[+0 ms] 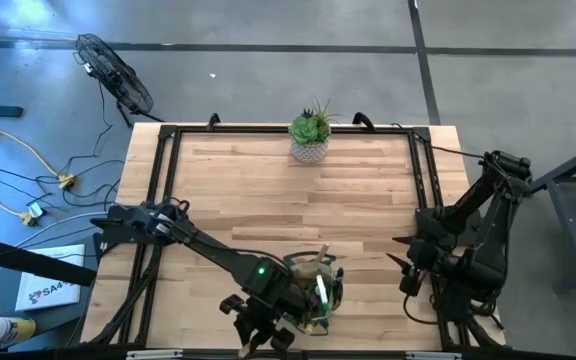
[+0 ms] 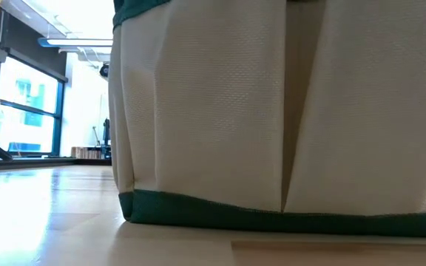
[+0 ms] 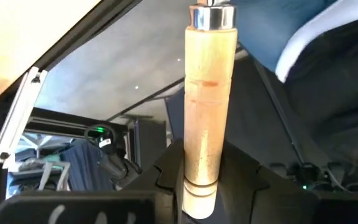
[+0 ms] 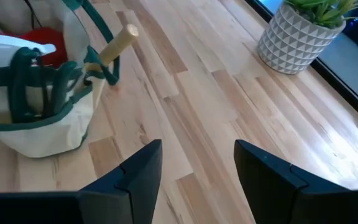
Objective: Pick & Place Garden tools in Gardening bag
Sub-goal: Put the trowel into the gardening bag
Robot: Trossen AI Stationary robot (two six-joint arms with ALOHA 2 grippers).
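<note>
The gardening bag [image 1: 315, 288] stands near the table's near edge at the middle. It fills the low view [image 2: 287, 111]. In the right wrist view the bag [image 4: 36, 118] holds a red item [image 4: 42, 37], a white nozzle [image 4: 11, 45] and a wooden handle [image 4: 120, 42] that sticks out over its rim. My left gripper [image 3: 201, 165] is shut on a wooden-handled tool [image 3: 207, 93] just left of the bag, at the near edge [image 1: 266, 325]. The tool's head is out of frame. My right gripper [image 4: 197, 165] is open and empty at the table's right side [image 1: 408, 265]. My left gripper pinches the wooden handle's free end [image 3: 199, 177] between its two fingers. The handle runs out along the fingers, with its metal ferrule [image 3: 211, 17] at the far end. The tool is lifted clear of the table.
A green succulent in a white pot [image 1: 310, 138] stands at the far edge in the middle; it also shows in the right wrist view [image 4: 297, 31]. Bare wooden tabletop [image 1: 298, 200] lies between the pot and the bag. A black frame [image 1: 163, 180] runs along the table's sides.
</note>
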